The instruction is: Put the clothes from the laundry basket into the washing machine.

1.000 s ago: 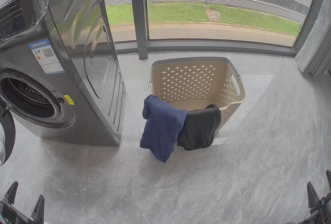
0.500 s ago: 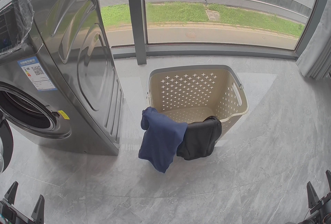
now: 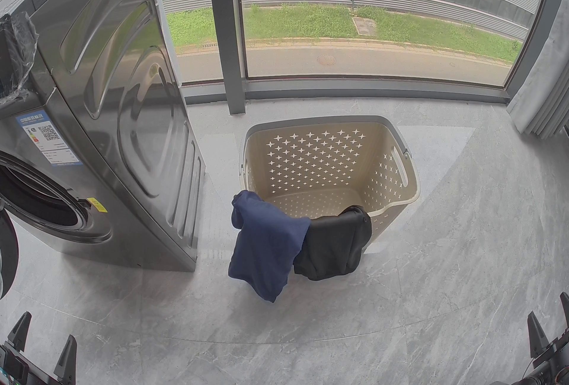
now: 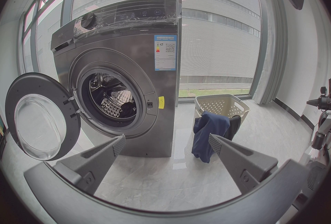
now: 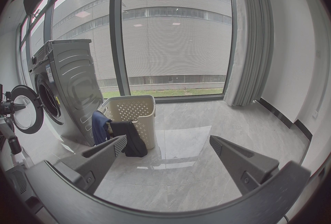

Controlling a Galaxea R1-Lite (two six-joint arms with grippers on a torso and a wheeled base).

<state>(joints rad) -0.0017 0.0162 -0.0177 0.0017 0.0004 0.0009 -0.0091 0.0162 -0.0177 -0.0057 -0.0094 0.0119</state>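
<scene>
Your view slid toward the laundry basket, but the clothes stayed put. Nothing is picked up yet. Your left gripper and right gripper have jaws spread, empty.

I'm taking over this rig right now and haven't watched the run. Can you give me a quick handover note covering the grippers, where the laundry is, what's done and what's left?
Left gripper: open, holding nothing, low, facing the washing machine.
Right gripper: open, holding nothing, low on the robot's right.
Things: the blue garment and black garment hang side by side over the near rim of the laundry basket, which is on the floor to the right of the machine.
Done: the door is swung open. There is a dark shape in the drum, but I cannot tell what it is.
Left: grasp each garment and put it in the drum.
</scene>
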